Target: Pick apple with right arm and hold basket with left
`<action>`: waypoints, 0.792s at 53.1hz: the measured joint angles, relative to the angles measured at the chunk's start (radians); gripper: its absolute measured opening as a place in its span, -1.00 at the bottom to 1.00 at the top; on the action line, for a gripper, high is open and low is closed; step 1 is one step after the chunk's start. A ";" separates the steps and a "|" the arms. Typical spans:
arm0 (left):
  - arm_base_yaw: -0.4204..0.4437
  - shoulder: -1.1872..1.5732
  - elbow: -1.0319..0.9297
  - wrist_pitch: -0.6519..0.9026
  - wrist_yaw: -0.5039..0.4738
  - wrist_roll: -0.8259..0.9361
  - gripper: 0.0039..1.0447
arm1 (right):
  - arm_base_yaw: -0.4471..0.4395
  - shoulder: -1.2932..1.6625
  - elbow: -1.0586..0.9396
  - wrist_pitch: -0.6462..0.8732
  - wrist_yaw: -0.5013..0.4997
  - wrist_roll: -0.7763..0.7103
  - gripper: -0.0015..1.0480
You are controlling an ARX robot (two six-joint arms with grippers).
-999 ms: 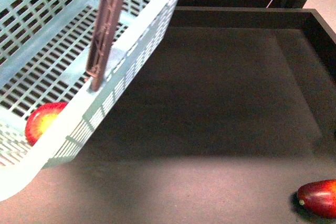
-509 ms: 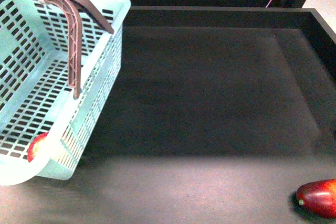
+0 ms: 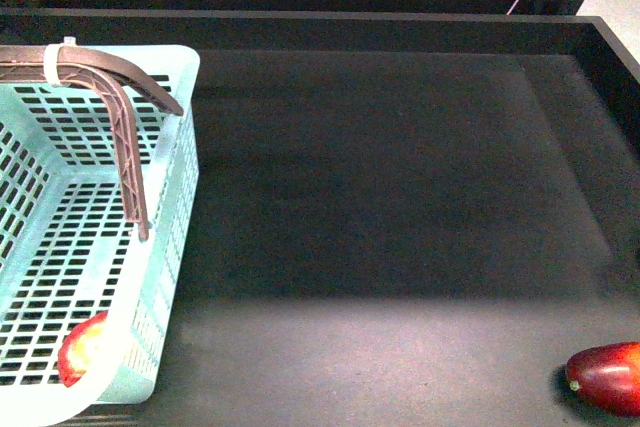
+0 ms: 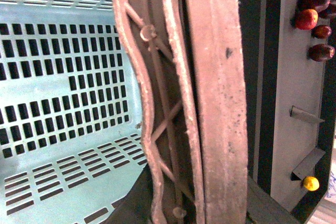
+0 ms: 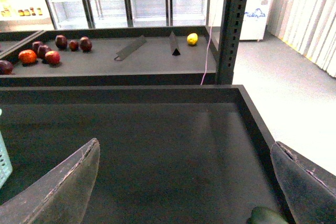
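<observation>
A: Starting at the left of the front view, the basket (image 3: 170, 197) sits on the dark table (image 3: 400, 247), with its brown handle arching over it. The apple (image 3: 82, 349) lies in the basket's near corner, half hidden behind the rim.

B: The left wrist view adds what?

A: The basket's brown handle close up, with the basket's (image 4: 63, 103) slotted wall and floor beside it. No apple shows there. Past the table's edge it catches a farther shelf (image 4: 294, 77) with dark red fruits and a yellow one.

B: And compared with a second ago?

A: The basket was tipped high and close to the camera; now it is lower, farther left and level. The apple has stayed in its near corner.

B: On the right?

A: A darker elongated red fruit (image 3: 605, 377) lies at the table's near right corner, cut off by the frame. The right gripper (image 5: 184, 182) appears only in its own wrist view, fingers spread wide, released, above bare table.
</observation>
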State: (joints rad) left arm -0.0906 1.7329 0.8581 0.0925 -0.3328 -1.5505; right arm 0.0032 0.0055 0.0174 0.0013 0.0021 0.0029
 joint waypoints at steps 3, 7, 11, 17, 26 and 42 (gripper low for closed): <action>0.001 -0.005 -0.003 -0.011 0.000 -0.005 -0.68 | 0.000 0.000 0.000 0.000 0.000 0.000 0.83; 0.002 -0.009 -0.008 -0.022 -0.006 -0.018 -0.68 | 0.000 0.000 0.000 0.000 0.000 0.000 0.83; 0.002 -0.015 -0.012 -0.033 -0.008 -0.029 -0.68 | 0.000 0.000 0.000 0.000 0.000 0.000 0.83; 0.002 -0.024 -0.019 -0.037 -0.009 -0.035 -0.59 | 0.000 0.000 0.000 0.000 0.000 0.000 0.83; -0.003 -0.057 -0.024 -0.057 -0.013 -0.032 -0.04 | 0.000 0.000 0.000 0.000 0.000 0.000 0.83; -0.032 -0.266 -0.057 -0.180 -0.051 -0.010 0.89 | 0.000 0.000 0.000 0.000 0.000 0.000 0.83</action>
State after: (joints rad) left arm -0.1223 1.4666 0.8013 -0.0879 -0.3843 -1.5600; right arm 0.0032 0.0055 0.0174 0.0013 0.0021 0.0029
